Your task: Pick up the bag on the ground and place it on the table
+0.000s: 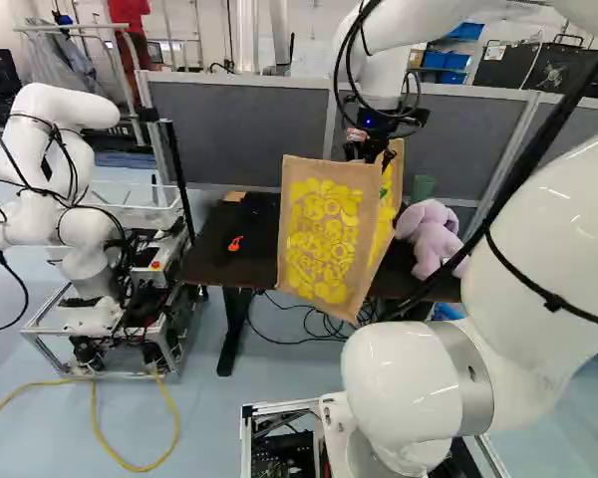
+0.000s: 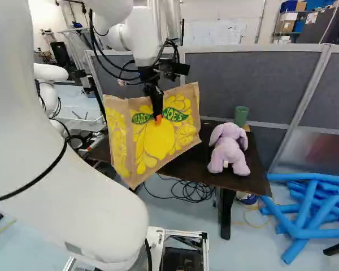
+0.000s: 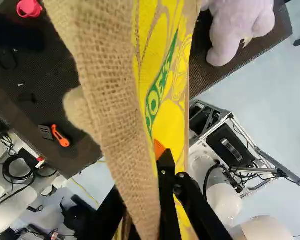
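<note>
White links of my arm [image 1: 553, 199] rise from the base and extend forward, the wrist directed downward, while my gripper [image 2: 157, 117] clamps the burlap bag [image 2: 158, 141] between two fingers, suspending it tilted at the near side of the table [image 2: 198, 165].

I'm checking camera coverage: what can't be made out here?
- Bag's inside: hidden by its own sides, all views.
- One fingertip of the gripper: behind the bag, wrist view.
- Part of the toy: cut off by the edge, wrist view.
- Table's middle: behind the bag, left base view.
</note>
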